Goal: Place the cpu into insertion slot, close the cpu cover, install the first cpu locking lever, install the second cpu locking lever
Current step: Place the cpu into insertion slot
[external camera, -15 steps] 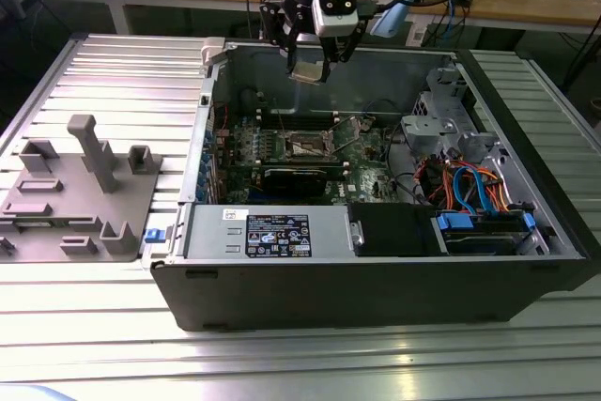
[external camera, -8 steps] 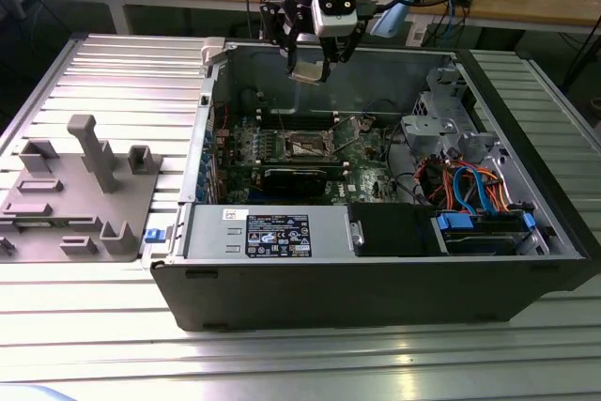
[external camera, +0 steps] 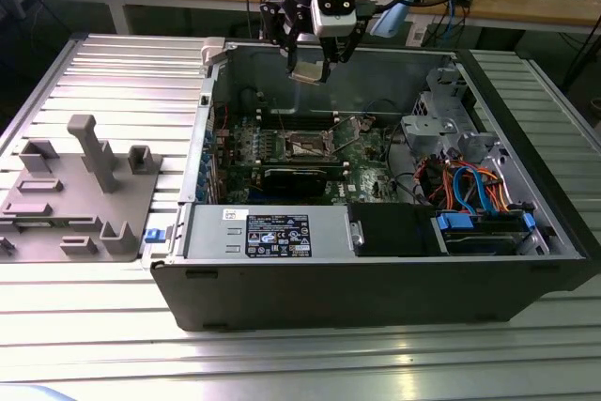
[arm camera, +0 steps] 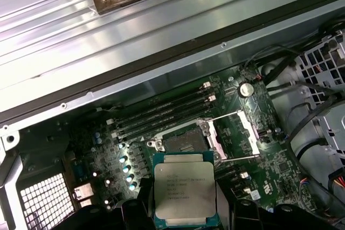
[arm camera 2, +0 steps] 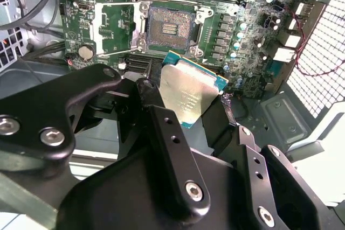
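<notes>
The black two-finger gripper (external camera: 310,67) pinches the small square silvery-topped cpu (arm camera: 183,189) by two opposite edges, its fingers (arm camera 2: 152,100) drawn in only as far as the chip's width. In the exterior view it hangs high over the lidless grey metal computer case (external camera: 376,298). On the green motherboard (arm camera: 108,154) below, the dark square insertion slot (arm camera: 183,143) lies bare, with the thin silvery cpu cover (arm camera: 249,132) folded back beside it.
</notes>
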You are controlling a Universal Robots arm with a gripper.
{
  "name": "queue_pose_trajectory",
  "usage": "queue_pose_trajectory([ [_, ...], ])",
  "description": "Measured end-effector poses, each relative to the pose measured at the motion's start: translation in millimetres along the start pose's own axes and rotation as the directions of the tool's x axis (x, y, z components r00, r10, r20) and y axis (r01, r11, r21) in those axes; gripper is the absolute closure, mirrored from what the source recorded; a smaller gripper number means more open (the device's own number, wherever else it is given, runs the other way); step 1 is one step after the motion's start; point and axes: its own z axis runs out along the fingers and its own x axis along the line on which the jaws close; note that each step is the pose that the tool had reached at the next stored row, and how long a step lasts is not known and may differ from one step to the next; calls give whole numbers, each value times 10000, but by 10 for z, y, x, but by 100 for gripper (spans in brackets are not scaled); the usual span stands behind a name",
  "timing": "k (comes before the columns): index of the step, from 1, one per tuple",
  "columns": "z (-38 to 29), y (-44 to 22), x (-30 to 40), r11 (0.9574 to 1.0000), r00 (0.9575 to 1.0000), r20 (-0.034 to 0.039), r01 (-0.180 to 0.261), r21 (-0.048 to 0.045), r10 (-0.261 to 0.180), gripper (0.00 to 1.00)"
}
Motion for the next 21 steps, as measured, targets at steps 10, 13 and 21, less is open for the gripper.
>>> queue_pose_trajectory([
  [10, 0, 0, 0, 9999, 9999, 13, -153, -3, 153, 45],
  [13, 0, 0, 0, 9998, 9998, 17, -205, -4, 205, 45],
  [21, 1, 0, 0, 9991, 9991, 35, -419, -9, 419, 45],
])
